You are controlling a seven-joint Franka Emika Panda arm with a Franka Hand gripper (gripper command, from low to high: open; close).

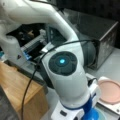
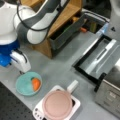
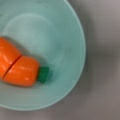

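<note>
A teal bowl sits on the grey table at a front view's lower left, and it fills the wrist view. Inside it lies an orange toy carrot with a cut line across it and a green stub at one end. The gripper, a white hand below a blue wrist ring, hangs just above the bowl's far rim. Its fingers do not show in the wrist view. The carrot lies on the bowl's left side there.
A pink round pan rests on a white hot plate beside the bowl; the pan also shows in a front view. A wooden cabinet with an open grey drawer, a black tray and a metal box stand nearby.
</note>
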